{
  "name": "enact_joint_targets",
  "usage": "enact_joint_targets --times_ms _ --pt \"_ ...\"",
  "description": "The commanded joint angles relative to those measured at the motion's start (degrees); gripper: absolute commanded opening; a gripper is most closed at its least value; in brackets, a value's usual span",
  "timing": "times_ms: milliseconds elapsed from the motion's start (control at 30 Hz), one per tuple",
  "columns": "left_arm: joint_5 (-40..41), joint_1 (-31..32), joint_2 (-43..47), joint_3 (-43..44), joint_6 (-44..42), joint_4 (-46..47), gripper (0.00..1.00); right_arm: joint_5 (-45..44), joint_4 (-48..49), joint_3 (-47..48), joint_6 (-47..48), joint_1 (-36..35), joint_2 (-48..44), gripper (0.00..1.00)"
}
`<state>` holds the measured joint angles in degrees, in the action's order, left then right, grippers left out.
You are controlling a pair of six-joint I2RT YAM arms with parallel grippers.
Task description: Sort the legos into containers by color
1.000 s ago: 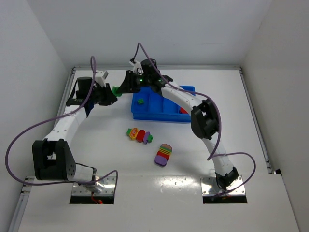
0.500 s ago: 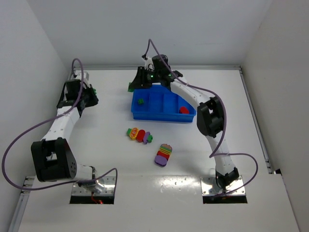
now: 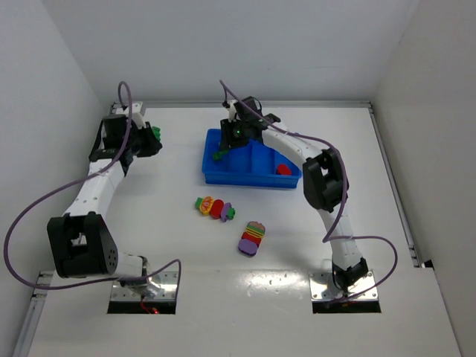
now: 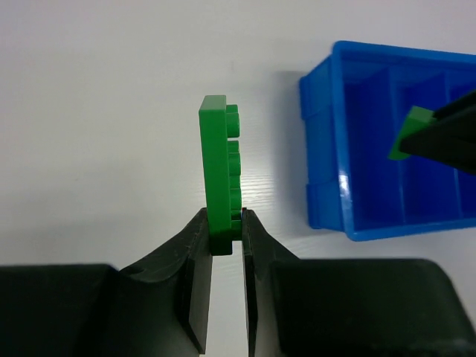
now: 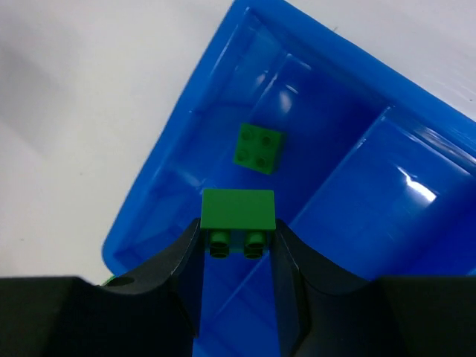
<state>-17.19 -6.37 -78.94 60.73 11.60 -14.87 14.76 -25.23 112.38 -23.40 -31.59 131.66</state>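
Left jaws: closed on the lower end of a green plate, which is held upright on its edge, studs turned toward the tray.
Left arm's position: well left of the tray, over bare desk, probably so that room is left for the other arm.
Right jaws: closed on a small green brick, held above the tray's left end compartment.
Reason for that spot: a loose green brick already lies in this compartment, so green is being brought to green.
Shown by the wrist views only: both grips, and the loose brick apart from the held one.
Shown from above only: one green speck at the right jaws, which brick cannot be told; a red brick in the right end compartment; two multicoloured clumps unsorted on the desk near the tray.
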Motion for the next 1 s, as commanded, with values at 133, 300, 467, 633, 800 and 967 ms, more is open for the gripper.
enact_joint_targets --times_ms 133,300,467,633,800,967 --pt "-9.1 3.1 -3.1 4.4 -1.6 1.3 0.07 -3.1 -0.3 -0.2 5.5 -1.2 -0.6 0.33" --pt "-12.7 5.2 -5.8 6.1 -2.1 1.3 0.11 -3.7 -0.3 -0.2 5.5 -1.2 -0.6 0.62" --pt "-13.8 9.4 -10.1 9.7 -2.6 1.3 0.15 -4.3 0.7 -0.2 4.9 -0.7 -3.7 0.68" --pt "-14.5 14.5 -15.1 12.9 -2.6 2.0 0.15 -13.3 0.7 -0.8 4.4 2.2 -11.3 0.71" --pt "-12.5 17.5 -20.7 16.4 -2.1 3.4 0.16 -20.3 -0.6 -7.1 6.2 7.4 -19.8 0.76" --pt "-7.3 19.5 -25.6 18.2 -0.4 4.0 0.2 -20.3 -1.1 -15.5 6.7 12.0 -25.9 0.76"
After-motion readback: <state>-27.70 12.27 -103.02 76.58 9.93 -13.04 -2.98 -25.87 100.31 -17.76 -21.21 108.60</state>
